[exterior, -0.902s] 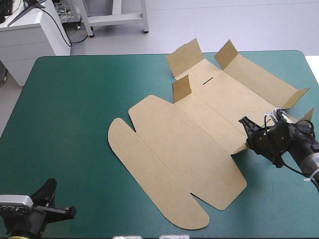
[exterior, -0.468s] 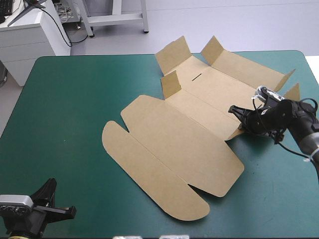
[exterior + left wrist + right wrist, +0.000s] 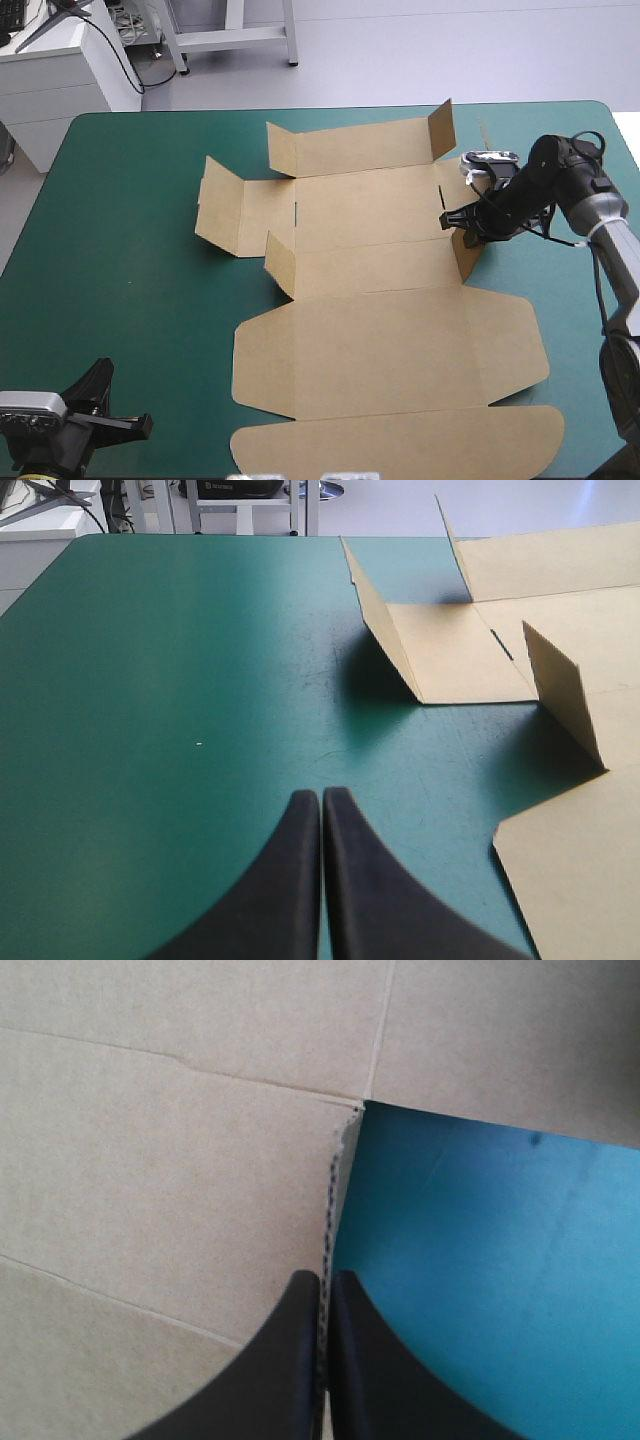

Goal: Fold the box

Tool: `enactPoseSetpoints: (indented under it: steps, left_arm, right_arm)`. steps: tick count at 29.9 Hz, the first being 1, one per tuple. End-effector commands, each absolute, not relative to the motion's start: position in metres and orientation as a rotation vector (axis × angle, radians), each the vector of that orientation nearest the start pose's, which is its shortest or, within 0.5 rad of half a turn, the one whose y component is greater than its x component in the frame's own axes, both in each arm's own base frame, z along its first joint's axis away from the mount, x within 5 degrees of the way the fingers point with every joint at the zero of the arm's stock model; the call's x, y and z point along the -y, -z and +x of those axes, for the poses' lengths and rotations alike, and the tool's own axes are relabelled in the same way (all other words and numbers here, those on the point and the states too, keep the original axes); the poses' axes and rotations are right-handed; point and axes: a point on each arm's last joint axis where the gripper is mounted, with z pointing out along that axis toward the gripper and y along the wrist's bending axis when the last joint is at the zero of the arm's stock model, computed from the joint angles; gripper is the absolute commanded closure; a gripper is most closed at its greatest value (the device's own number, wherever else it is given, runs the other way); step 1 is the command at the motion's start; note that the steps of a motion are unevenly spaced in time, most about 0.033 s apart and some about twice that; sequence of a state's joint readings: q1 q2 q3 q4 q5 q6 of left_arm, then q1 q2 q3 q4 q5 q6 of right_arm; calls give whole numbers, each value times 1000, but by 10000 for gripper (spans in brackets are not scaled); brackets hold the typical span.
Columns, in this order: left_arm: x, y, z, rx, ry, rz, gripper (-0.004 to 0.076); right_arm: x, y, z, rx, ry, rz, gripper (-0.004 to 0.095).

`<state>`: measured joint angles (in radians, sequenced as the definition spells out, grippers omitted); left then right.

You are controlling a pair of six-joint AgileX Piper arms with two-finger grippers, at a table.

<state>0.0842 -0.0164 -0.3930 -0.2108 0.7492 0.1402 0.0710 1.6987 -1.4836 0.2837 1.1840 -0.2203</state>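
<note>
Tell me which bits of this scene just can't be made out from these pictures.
High view: the right gripper covers the flap edge it pinches; the box hides the table beneath it.
Right wrist view: only a patch of board, the pinched edge and some bare table show; the rest is cut off.
Left wrist view: ahead of the shut left gripper, the box runs out of the picture; the other gripper is not seen.

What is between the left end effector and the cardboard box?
Nothing: only bare teal-green cover lies between the left end effector and the box, as the left wrist view shows.
</note>
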Motion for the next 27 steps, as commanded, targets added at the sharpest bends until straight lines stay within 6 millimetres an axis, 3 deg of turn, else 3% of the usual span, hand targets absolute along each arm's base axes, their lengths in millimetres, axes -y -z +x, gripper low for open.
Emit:
enactPoseSetpoints:
  steps: [1,7,13,20,27]
  left_arm:
    - [12,-289,12,-1697,93,3,732]
    - [12,-289,12,-1697,95,3,732]
    - [12,-289,12,-1697,95,3,732]
    - [12,-289,12,-1697,95,3,732]
    - [12,-289,12,-1697,95,3,732]
  right_arm:
    - [-64,-323,353,-2704,-317,-578,907]
    - [-104,-317,373,-2604,-162,-937,907]
    - [-158,-325,386,-2412,-149,-1215,908]
    - [-215,-331,388,-2027,-66,-1666,910]
    - [-248,-330,391,-1651,88,-1907,927]
